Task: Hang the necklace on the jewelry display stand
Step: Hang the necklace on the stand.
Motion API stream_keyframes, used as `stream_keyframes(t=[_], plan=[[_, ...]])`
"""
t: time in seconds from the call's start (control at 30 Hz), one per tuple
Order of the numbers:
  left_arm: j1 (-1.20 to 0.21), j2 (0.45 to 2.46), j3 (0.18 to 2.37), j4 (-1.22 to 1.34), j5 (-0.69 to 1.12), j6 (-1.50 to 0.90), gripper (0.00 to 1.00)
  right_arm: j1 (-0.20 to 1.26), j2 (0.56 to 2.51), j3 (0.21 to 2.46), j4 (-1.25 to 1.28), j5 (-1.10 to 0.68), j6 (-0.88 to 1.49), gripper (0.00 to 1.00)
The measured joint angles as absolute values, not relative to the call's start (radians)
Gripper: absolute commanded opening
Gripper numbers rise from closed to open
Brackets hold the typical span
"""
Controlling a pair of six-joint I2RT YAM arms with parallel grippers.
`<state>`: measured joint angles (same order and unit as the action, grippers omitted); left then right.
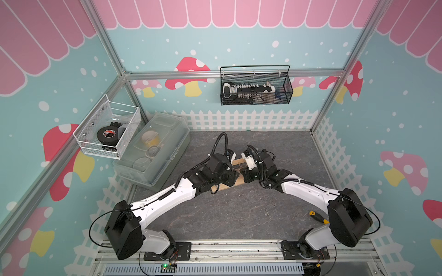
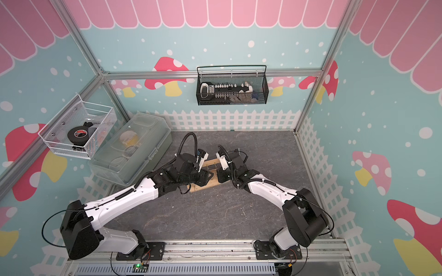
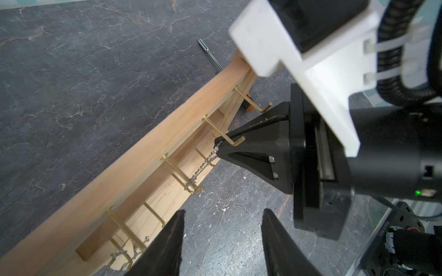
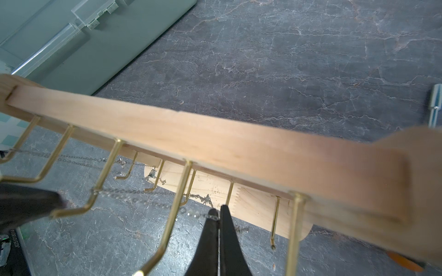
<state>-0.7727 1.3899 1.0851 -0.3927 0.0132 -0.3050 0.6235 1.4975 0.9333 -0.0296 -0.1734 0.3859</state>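
While the right gripper (image 4: 218,212) is pinched tight on the necklace (image 4: 134,192), whose chain runs to a gold peg (image 4: 105,172) of the jewelry display stand (image 4: 215,145), the left gripper (image 3: 223,212) hangs just beside the stand, jaws parted and empty. The stand rests on a dark grey marbled tabletop (image 1: 239,215). A clear lidded box (image 1: 153,148) lies near the stand. Teal mushroom-print walls (image 1: 239,47) edged with white picket fencing surround it.
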Motion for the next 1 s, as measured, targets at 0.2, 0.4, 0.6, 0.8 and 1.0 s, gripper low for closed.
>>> stream_keyframes(t=[0.2,0.4,0.6,0.8,1.0], plan=[[-0.770,1.363,1.085,-0.393,0.026,-0.312,0.52,0.638,1.496,0.933,-0.030,-0.173,0.391,0.03],[-0.756,1.294,1.080,-0.392,0.019,-0.348,0.53,0.648,1.485,0.926,-0.031,-0.172,0.401,0.03],[-0.725,1.232,1.068,-0.389,0.020,-0.390,0.54,0.651,1.485,0.912,-0.018,-0.174,0.419,0.03],[-0.677,1.211,1.039,-0.389,0.013,-0.422,0.54,0.675,1.485,0.907,0.000,-0.176,0.440,0.03],[-0.631,1.198,1.010,-0.392,-0.016,-0.442,0.54,0.688,1.486,0.905,0.006,-0.174,0.454,0.03]])
